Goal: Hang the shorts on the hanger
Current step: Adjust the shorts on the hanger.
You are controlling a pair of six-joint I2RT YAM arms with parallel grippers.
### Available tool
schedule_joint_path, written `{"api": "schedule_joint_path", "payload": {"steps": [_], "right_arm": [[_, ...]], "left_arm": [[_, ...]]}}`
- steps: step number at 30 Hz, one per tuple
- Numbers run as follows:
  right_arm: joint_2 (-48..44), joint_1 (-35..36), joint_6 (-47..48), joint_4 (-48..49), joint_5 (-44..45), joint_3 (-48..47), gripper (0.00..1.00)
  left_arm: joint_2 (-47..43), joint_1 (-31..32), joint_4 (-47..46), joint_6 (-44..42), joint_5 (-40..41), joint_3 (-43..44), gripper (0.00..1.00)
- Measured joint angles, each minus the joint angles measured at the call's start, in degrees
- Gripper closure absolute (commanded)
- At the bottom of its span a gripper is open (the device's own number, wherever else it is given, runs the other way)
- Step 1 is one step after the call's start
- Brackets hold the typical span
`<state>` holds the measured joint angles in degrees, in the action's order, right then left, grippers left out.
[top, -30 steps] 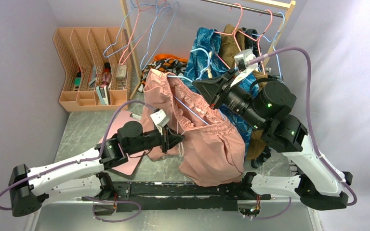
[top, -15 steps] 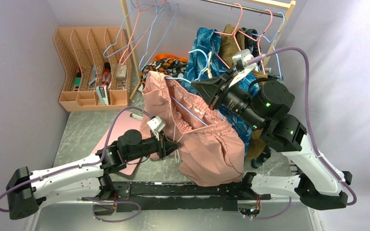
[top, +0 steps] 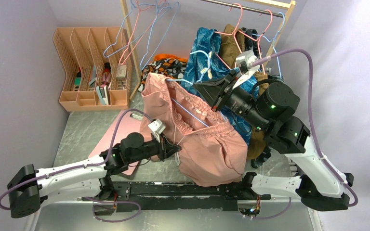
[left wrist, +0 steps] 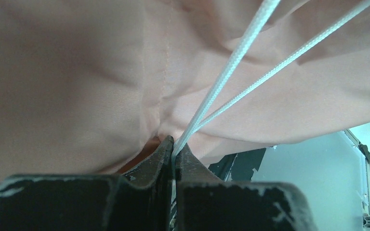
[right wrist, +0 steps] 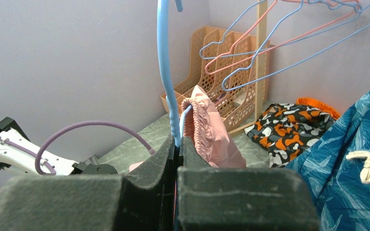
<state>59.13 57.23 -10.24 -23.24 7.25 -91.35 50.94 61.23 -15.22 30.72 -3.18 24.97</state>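
Left hand (left wrist: 173,144) clamped on the white drawstring (left wrist: 231,62) — cord taut, probably to spread the waistband. Just beyond its fingertips the shorts (top: 212,149) hang, partly hooked over the hanger (top: 189,111), whose blue wire the right hand (right wrist: 177,142) pinches tight farther back — to hold it aloft.

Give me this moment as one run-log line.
left fingers: shut on drawstring | right fingers: shut on hanger | shorts: waistband hooked over hanger end, rest hanging
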Motion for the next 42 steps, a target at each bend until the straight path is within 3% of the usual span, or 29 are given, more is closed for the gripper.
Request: {"api": "schedule_joint_path", "payload": {"steps": [10,12,17,22,26,33,42], "right_arm": [[-0.2,0.0,0.4,-0.5,-1.6,-0.3,1.00],[-0.3,0.0,0.4,-0.1,-1.9,-0.3,1.00],[-0.5,0.0,0.5,0.3,-2.0,-0.4,1.00],[-0.3,0.0,1.1,-0.3,-2.5,-1.7,1.00],[-0.1,0.0,1.7,-1.8,-3.6,-3.7,1.00],[-0.3,0.0,2.6,-3.7,-5.0,-4.6,1.00],[0.5,0.0,2.6,-4.1,-5.3,-4.6,1.00]], "left_arm": [[-0.8,0.0,3.1,-0.8,-4.0,3.4,0.91],[-1.9,0.0,4.5,-1.3,-5.8,5.6,0.81],[-3.0,0.0,6.9,-3.1,-9.9,11.6,0.40],[-3.7,0.0,15.8,-8.2,-12.4,18.0,0.19],[-7.4,0.0,21.7,-12.0,-12.7,21.3,0.09],[-13.7,0.0,24.8,-16.1,-7.8,33.3,0.19],[-4.6,0.0,27.1,-17.0,1.7,44.6,0.24]]}}
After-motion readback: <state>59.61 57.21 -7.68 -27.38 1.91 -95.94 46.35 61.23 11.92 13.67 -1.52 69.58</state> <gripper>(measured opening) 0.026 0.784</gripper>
